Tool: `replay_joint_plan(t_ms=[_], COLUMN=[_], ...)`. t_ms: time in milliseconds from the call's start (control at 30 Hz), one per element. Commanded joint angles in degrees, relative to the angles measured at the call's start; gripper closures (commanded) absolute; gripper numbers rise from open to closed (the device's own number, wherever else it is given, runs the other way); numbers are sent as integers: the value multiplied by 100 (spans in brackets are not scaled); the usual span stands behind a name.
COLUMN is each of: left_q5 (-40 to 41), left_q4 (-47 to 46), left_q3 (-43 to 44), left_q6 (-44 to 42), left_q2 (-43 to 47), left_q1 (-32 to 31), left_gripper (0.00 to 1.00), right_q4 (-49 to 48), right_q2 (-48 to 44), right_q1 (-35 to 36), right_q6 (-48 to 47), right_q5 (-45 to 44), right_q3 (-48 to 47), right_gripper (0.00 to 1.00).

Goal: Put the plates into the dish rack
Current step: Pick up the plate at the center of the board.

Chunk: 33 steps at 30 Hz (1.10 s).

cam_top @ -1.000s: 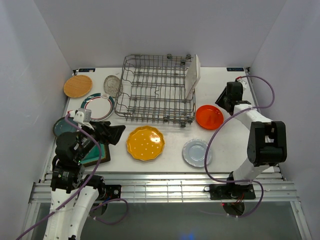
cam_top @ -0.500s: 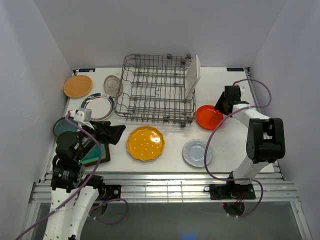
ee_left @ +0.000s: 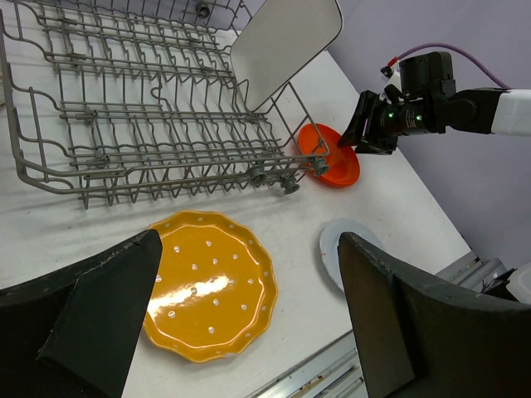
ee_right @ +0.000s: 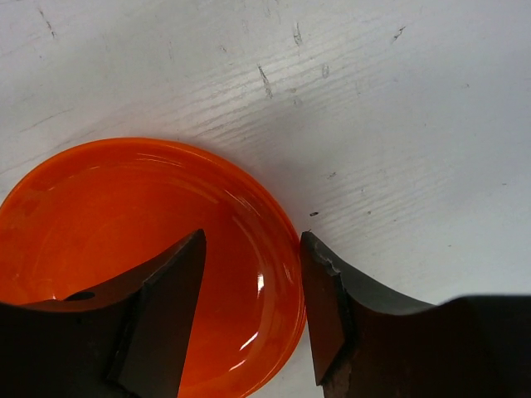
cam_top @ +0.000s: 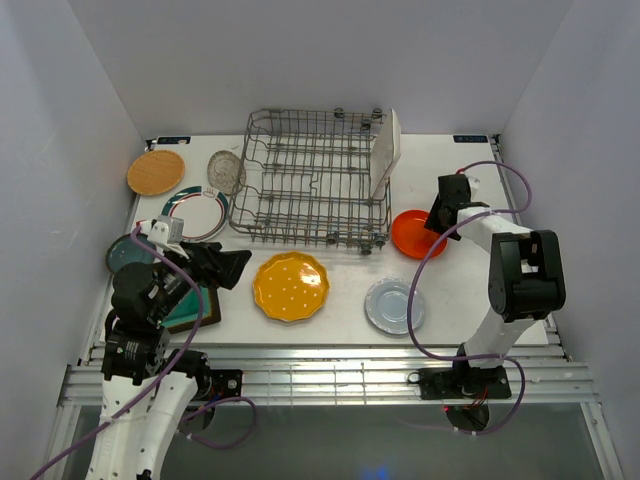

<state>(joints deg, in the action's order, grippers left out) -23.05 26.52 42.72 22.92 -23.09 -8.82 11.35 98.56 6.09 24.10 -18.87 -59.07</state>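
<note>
On the white table (cam_top: 340,312), right gripper (ee_right: 251,249) straddles rim of the orange-red plate (ee_right: 116,215).

round glossy orange-red plate (ee_right: 124,224): flat, near rim straddled by right claw (ee_right: 250,249) | grey metal wire dish rack (cam_top: 310,190): left of claw | white rectangular plate (cam_top: 385,150): upright inside rack
</note>
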Motion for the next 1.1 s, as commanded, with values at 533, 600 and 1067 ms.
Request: replay_joint_plan(t_ms=[533, 600, 1067], left_q5=[-68, -77, -77], left_q4=[-86, -86, -86], left_q3=[-18, -18, -9], left_q6=[-68, -68, -68], left_q2=[-108, -125, -143], left_q1=[-15, -15, -23], left_gripper=[2, 2, 2], right_q4=[429, 446, 482], right_q2=[348, 374, 348], right_q1=[182, 191, 182], right_q6=[-98, -98, -107], right_q5=[-600, -626, -635], right_q3=[-544, -562, -571], right_gripper=[46, 47, 69])
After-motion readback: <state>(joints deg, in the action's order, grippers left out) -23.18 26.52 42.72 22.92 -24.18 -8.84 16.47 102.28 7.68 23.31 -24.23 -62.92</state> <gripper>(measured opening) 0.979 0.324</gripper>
